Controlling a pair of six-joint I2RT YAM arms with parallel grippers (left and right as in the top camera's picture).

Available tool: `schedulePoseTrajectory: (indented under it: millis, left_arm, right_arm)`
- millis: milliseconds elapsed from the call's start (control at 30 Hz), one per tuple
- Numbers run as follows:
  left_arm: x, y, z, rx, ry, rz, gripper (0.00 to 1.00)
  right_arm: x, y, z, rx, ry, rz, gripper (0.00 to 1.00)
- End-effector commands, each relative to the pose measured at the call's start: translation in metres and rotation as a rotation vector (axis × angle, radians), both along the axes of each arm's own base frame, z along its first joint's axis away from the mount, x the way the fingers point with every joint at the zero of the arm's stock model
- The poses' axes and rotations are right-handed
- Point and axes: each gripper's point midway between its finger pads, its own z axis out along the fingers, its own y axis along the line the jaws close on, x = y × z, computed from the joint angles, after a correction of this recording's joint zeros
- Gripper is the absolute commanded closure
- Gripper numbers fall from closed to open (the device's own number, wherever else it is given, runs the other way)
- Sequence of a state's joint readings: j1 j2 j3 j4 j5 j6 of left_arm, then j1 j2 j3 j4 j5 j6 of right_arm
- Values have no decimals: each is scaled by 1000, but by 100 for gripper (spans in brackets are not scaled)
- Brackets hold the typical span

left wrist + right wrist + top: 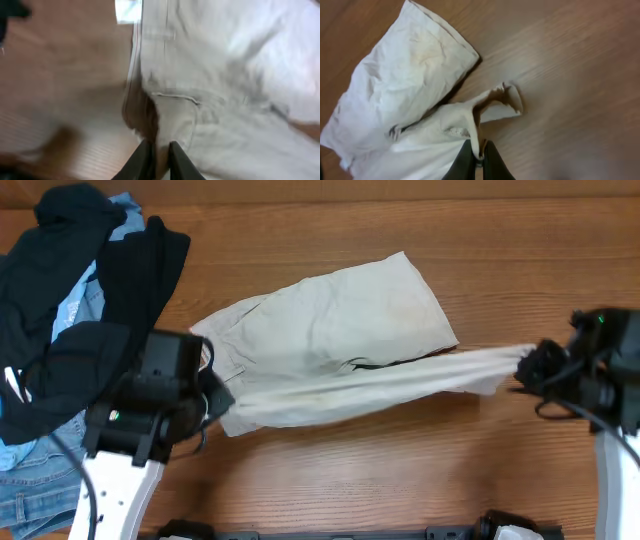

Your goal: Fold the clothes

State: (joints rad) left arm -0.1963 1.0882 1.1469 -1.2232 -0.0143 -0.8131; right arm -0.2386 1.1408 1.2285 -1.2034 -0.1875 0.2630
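The beige khaki shorts lie across the middle of the wooden table, waistband to the left. My left gripper is shut on the waistband corner; in the left wrist view its fingers pinch the fabric below a slit pocket and a small white tag. My right gripper is shut on the hem of the near leg, which is stretched out to the right. In the right wrist view the fingers clamp a fold of the hem, with the other leg flat beyond.
A pile of black, light-blue and denim garments fills the table's left side, next to my left arm. Bare wood shows in front of the shorts and to the far right.
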Motion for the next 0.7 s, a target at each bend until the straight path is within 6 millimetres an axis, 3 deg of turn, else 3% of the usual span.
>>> schedulePoseTrajectory:
  millis: [0,133,200,300,367,467,600,667]
  left_arm:
    - [30,26,-8,138,-39,102,89]
    - [57,32,-25,203,-29,126,90]
    - [66,37,-30,228,-33,174,90]
    - [75,52,-30,227,-58,273,88]
    - [76,64,-29,225,-63,314,87]
    - [81,71,-30,230,-70,339,83]
    - [105,73,-37,250,-109,343,78]
    - [126,71,-43,256,-147,316,79]
  right_arm:
    - [41,8,-9,-96,8,107,96]
    - [102,27,-40,-109,-17,180,96]
    - [127,34,-39,-119,-89,198,96]
    - [155,42,-17,-137,-237,212,96]
    - [166,45,-12,-140,-282,216,96]
    - [176,49,-22,-139,-281,226,96]
    - [190,59,-40,-135,-275,247,96]
    - [199,64,-53,-133,-271,259,96]
